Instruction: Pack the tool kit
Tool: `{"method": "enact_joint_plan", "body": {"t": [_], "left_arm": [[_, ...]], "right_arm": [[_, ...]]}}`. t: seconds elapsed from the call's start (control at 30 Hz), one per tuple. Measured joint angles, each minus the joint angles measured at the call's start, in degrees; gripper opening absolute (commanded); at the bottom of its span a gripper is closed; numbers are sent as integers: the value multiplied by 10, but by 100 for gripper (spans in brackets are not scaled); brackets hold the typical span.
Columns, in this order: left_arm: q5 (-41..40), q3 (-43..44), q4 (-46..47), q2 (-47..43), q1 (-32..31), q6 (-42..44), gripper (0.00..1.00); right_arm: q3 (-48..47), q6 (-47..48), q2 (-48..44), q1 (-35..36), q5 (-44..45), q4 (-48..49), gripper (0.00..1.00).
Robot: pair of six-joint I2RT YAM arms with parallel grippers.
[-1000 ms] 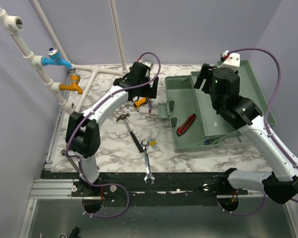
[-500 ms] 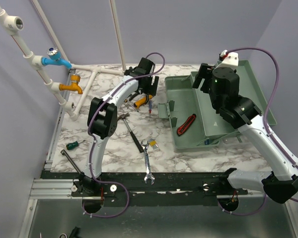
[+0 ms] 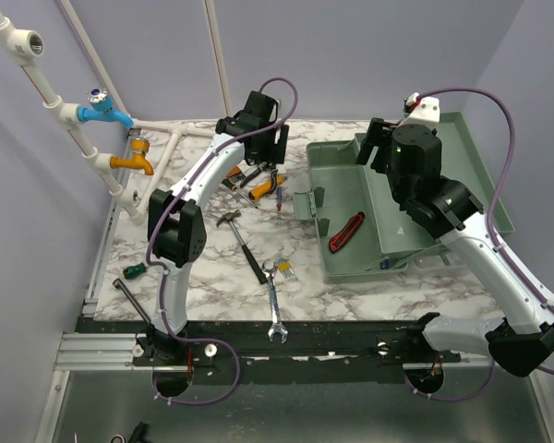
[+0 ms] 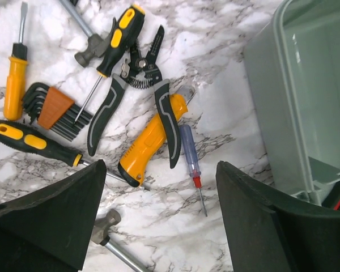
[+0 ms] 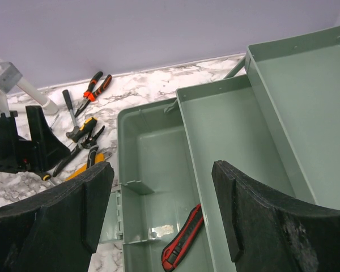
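The grey-green toolbox [image 3: 332,198] lies open at the right, its tray [image 5: 226,141] swung out and its lid [image 5: 306,96] laid back. A red-and-black utility knife [image 3: 346,232] lies inside it and shows in the right wrist view [image 5: 181,241]. My left gripper [image 3: 263,159] [image 4: 158,226] is open and empty above a heap of tools: a yellow knife handle [image 4: 150,141], black-handled pliers [image 4: 141,85], a blue tester screwdriver [image 4: 191,158], yellow-black screwdrivers [image 4: 119,34] and hex keys [image 4: 54,107]. My right gripper [image 3: 380,148] [image 5: 158,221] is open and empty above the box.
A hammer [image 3: 245,242], a wrench [image 3: 274,305] and a green screwdriver [image 3: 137,269] lie on the marble table. Orange-handled pliers [image 5: 96,82] lie near the back wall. White pipes with a blue tap [image 3: 106,111] and an orange tap [image 3: 134,163] stand at the back left.
My left arm's elbow has swung in from the left and its gripper has shifted a little toward the back, uncovering the green screwdriver. The right arm has hardly moved.
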State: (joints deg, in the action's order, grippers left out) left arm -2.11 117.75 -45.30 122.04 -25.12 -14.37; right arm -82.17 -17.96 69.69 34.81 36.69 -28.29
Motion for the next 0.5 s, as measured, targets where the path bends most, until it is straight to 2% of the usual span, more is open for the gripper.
{"method": "enact_joint_plan", "body": {"t": [0.1, 0.27, 0.37, 0.43, 0.5], "left_arm": [[0, 14, 0, -3, 0, 0, 77], [14, 66, -11, 64, 0, 1, 64], [25, 102, -29, 140, 0, 2, 33], [31, 113, -48, 177, 0, 4, 0], [36, 128, -57, 197, 2, -3, 0]], "right_arm": [[0, 0, 0, 0, -1, 0, 79], [0, 0, 0, 0, -2, 0, 79], [0, 0, 0, 0, -3, 0, 79], [0, 0, 0, 0, -3, 0, 79], [0, 0, 0, 0, -3, 0, 79]]}}
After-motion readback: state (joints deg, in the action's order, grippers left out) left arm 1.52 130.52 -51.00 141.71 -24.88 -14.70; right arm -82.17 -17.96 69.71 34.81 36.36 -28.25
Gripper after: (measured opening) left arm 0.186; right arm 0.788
